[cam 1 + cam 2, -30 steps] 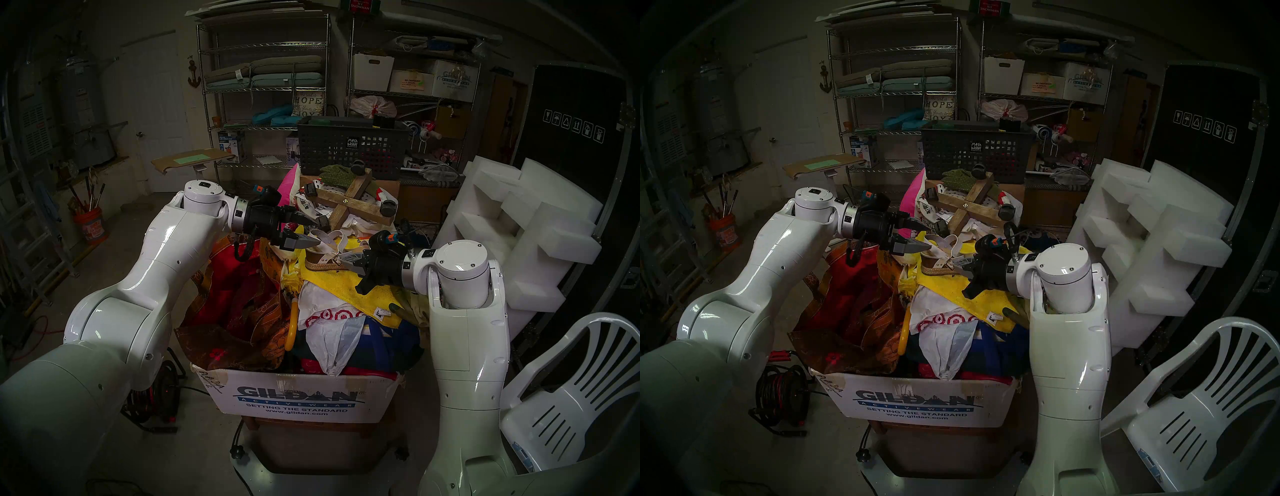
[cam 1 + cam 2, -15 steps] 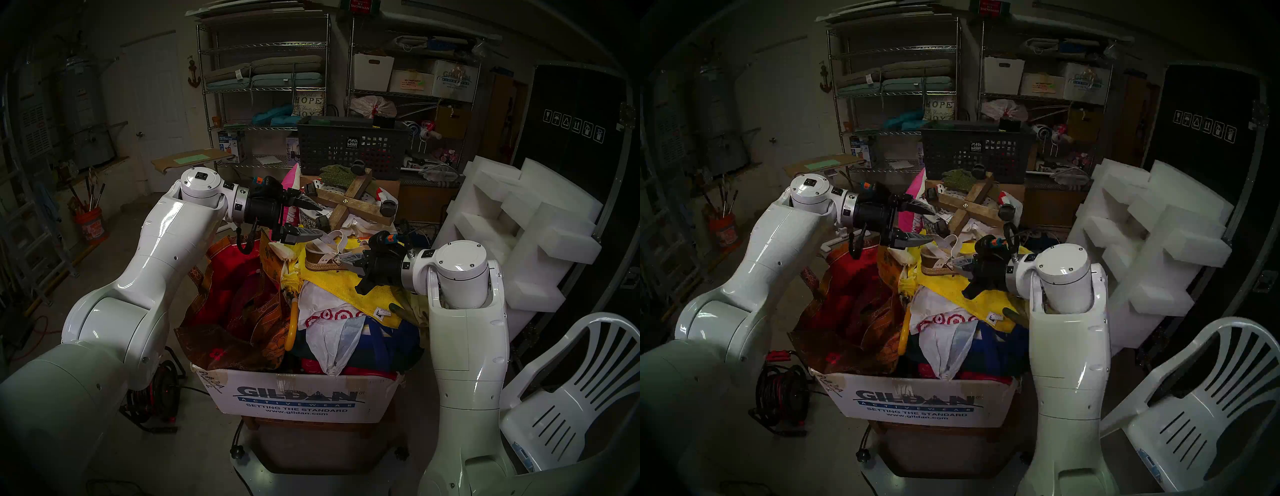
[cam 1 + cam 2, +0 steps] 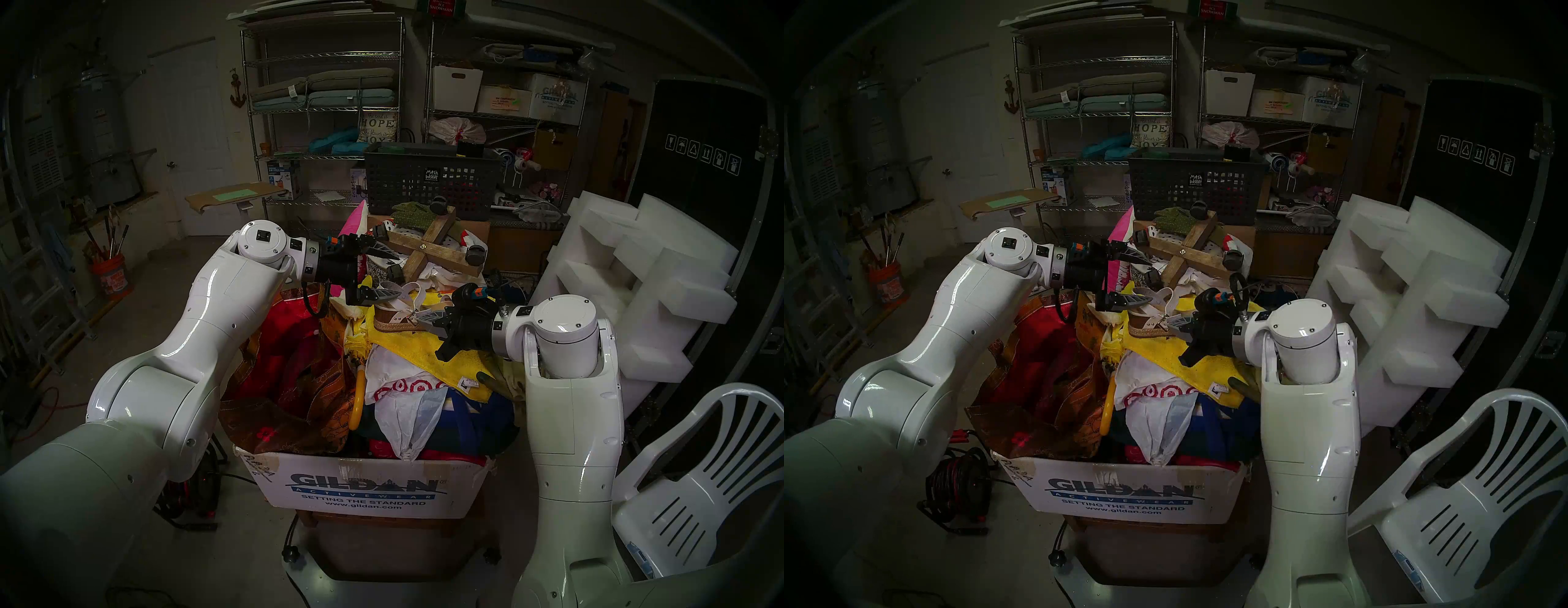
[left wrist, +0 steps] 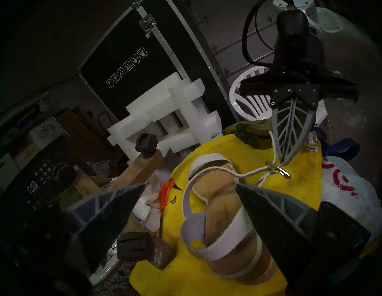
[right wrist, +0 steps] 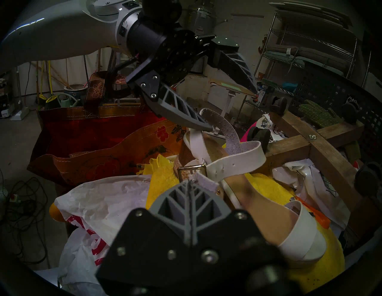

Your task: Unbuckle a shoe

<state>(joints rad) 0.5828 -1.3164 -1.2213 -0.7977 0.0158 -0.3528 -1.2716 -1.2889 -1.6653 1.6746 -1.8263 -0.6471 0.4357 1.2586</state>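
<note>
We see the sandal (image 3: 403,310) lying on a yellow towel (image 3: 424,352) at the top of the heap in the Gildan box (image 3: 369,488); the towel is our landmark. The sandal sits at the towel's far edge, footbed up, its jute sole on the cloth.

Our right gripper (image 5: 191,183) reaches in over the towel's right side with its 2 fingers pressed together, pinching the ankle strap (image 5: 231,163) right at the buckle (image 4: 278,170). The strap end is threaded through the buckle.

Our left gripper (image 3: 392,272) hangs above the towel's far left corner with its fingers (image 4: 266,206) spread wide and gripping nothing. The lower finger lies across the sandal's heel end, its tip at the upright white straps; we cannot tell whether it touches them.

Beyond the towel lies a wooden cross (image 3: 432,246) on casters.
</note>
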